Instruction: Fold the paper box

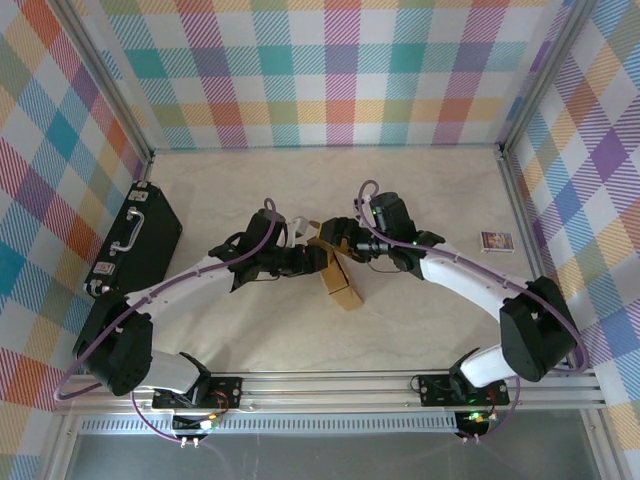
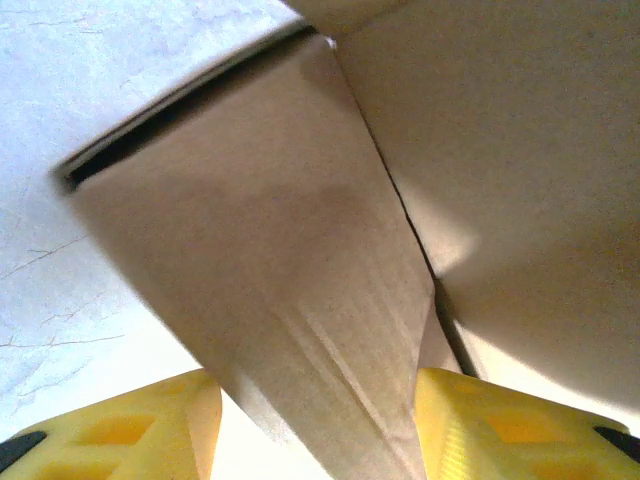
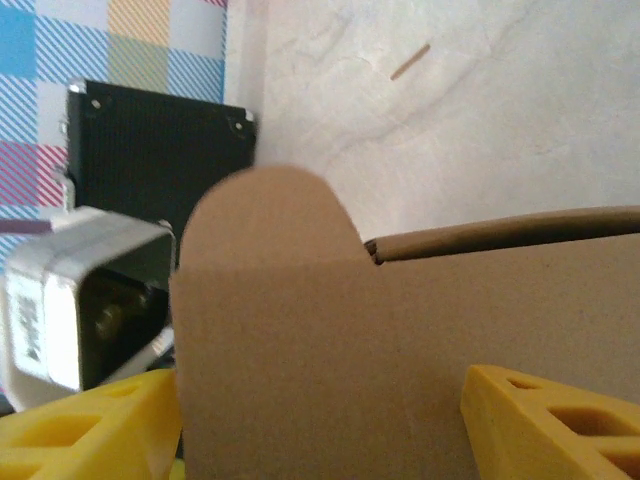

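Note:
The paper box (image 1: 342, 282) is brown cardboard, partly folded and standing on edge at the table's middle, between both arms. My left gripper (image 1: 318, 259) reaches it from the left. In the left wrist view a creased cardboard panel (image 2: 280, 250) spans the whole gap between the yellow fingertips, and the left gripper (image 2: 310, 388) is closing on it. My right gripper (image 1: 338, 243) meets the box from the right. In its wrist view a flat panel with a rounded tab (image 3: 320, 340) stands across the open right gripper (image 3: 320, 385); the cardboard runs on behind the right-hand finger (image 3: 540, 420).
A black hard case (image 1: 140, 240) with a handle lies at the left wall, also behind the box as the black hard case (image 3: 150, 150). A small printed packet (image 1: 496, 241) lies at the right. Plaid walls close in three sides; a metal rail (image 1: 400, 382) runs along the near edge.

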